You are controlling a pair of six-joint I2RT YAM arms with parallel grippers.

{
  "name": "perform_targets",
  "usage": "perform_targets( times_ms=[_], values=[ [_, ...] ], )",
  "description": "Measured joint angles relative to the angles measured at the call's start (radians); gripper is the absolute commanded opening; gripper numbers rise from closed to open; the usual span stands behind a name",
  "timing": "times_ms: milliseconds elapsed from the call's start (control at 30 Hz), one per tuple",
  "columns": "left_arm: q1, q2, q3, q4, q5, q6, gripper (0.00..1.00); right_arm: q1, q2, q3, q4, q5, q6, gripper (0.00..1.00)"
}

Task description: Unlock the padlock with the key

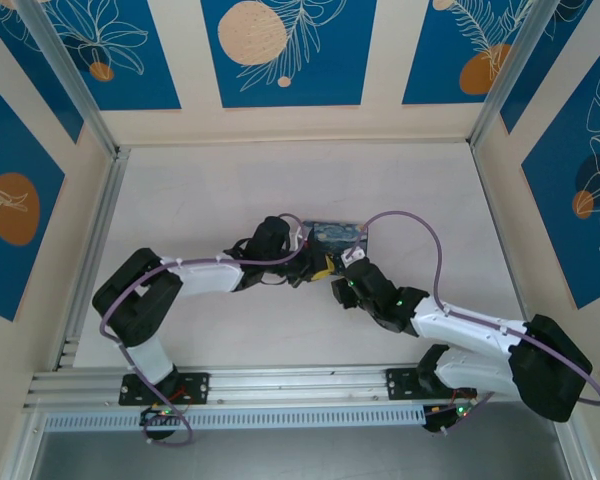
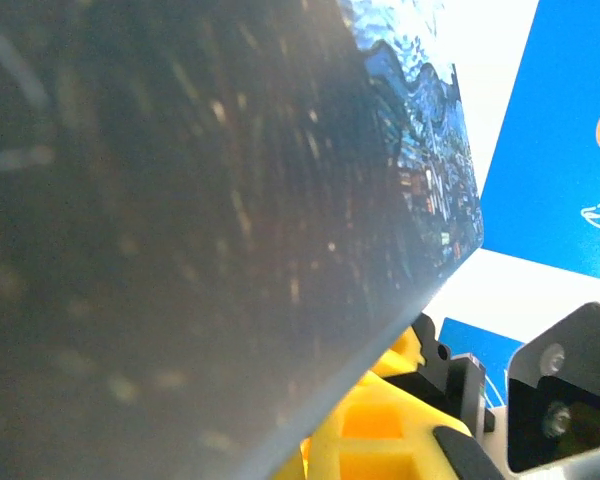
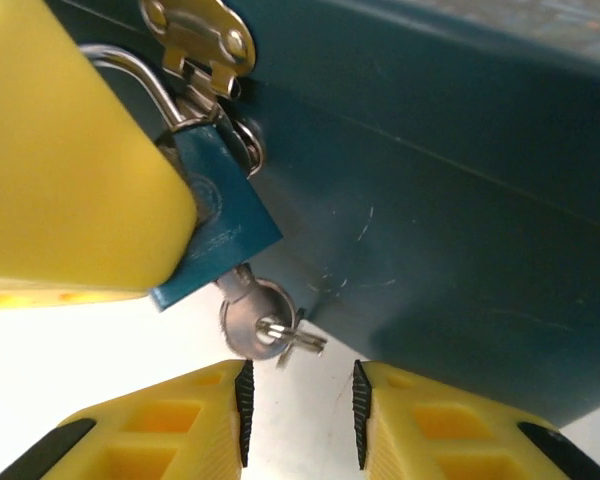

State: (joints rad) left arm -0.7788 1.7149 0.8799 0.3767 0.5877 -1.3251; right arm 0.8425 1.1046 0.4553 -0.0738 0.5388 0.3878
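Note:
A small blue padlock [image 3: 218, 215] hangs by its silvery shackle [image 3: 130, 70] from the hasp [image 3: 202, 30] of a dark blue box [image 3: 450, 170] with a swirly painted lid [image 1: 335, 235]. The silvery key [image 3: 255, 318] is stuck in the bottom of the padlock, with a small ring on its head. A yellow finger [image 3: 70, 150] of my left gripper [image 1: 318, 266] lies against the padlock's left side, and that gripper is shut on it. My right gripper [image 3: 298, 415] is open just below the key, which is ahead of its pads and not between them.
The box's dark wall [image 2: 180, 220] is very close to the left wrist camera. Both arms meet at the box's front side [image 1: 330, 262]. Blue-panelled walls [image 1: 280, 50] and aluminium rails [image 1: 90, 240] enclose the table [image 1: 210, 190].

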Motion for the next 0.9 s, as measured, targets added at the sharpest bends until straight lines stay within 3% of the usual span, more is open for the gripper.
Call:
perform_targets(
  times_ms=[533,900],
  values=[
    [0.002,-0.001,0.0,-0.002,0.0,0.0,0.0,0.016,0.011,0.036,0.013,0.067,-0.045,0.3],
    [0.003,-0.001,0.002,0.001,-0.001,0.0,0.0,0.014,0.037,0.053,0.023,0.051,-0.061,0.12]
  ],
)
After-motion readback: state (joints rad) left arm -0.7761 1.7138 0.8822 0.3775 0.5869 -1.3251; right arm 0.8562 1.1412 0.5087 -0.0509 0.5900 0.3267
